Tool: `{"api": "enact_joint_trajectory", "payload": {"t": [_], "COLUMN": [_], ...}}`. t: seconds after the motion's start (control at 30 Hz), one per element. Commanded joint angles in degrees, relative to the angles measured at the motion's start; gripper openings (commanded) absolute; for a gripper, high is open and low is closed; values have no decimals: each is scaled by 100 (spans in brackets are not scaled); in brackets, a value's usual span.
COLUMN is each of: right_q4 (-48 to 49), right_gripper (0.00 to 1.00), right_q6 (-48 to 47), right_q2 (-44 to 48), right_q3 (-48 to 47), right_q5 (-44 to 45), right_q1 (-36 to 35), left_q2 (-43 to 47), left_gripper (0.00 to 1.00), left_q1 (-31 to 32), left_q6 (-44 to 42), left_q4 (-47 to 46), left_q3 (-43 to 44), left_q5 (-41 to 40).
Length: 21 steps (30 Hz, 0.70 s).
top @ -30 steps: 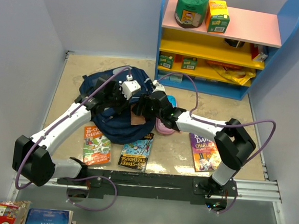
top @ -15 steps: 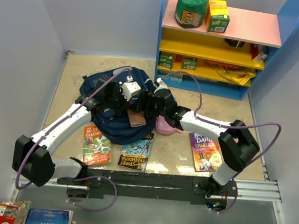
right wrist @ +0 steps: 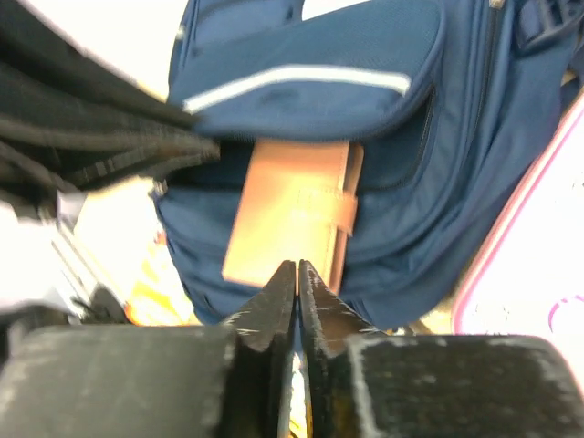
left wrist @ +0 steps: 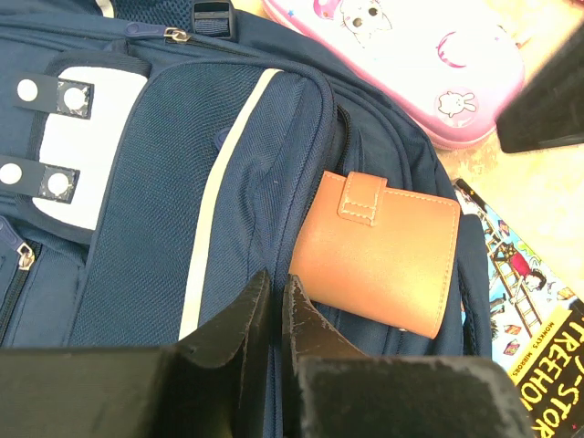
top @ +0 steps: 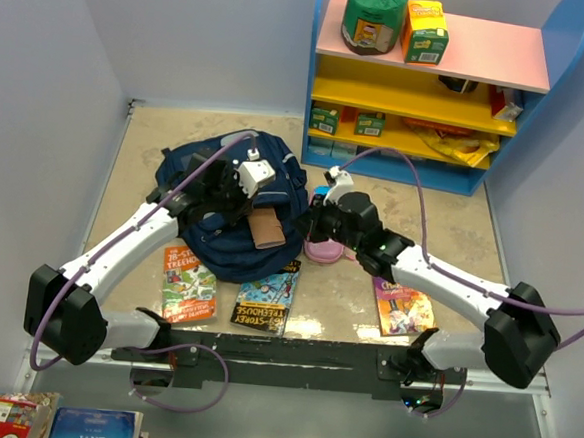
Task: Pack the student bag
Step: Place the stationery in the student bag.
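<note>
Left arm [top: 130, 236] extends forward and rightward, right arm [top: 448, 285] forward and leftward; left gripper [left wrist: 272, 294] and right gripper [right wrist: 297, 285] both have jaws closed together.

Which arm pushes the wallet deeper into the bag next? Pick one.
Right, probably. The right gripper, shut, aims straight at the wallet; the left gripper sits shut on the bag beside it.

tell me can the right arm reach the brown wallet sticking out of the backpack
Probably yes: the right hand, shut, points straight at the wallet with nothing between; it would need to open first.
</note>
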<state>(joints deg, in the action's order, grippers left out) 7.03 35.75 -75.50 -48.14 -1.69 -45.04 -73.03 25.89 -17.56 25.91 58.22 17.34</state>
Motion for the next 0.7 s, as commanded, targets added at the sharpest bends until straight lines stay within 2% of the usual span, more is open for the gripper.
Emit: {"api": "enact_joint_trajectory", "payload": {"t": [0.0, 0.33, 0.67], "right_q4": [62, 606, 1661], "right_gripper": [2, 0, 0], "right_q6": [-411, -340, 178], "right_q2": [-25, -719, -1703], "right_q3": [419, 508, 25], "right_q5": [-716, -1201, -903], "right_q1": [-49, -278, -278], "left_q2": [149, 35, 44], "left_gripper": [0, 0, 0], "left_q1": [74, 83, 74], "left_q6": [77, 86, 51], "left_q4": [-288, -262, -192], "left_q3": [181, 278, 278], "left_q5": [375, 428, 472]}}
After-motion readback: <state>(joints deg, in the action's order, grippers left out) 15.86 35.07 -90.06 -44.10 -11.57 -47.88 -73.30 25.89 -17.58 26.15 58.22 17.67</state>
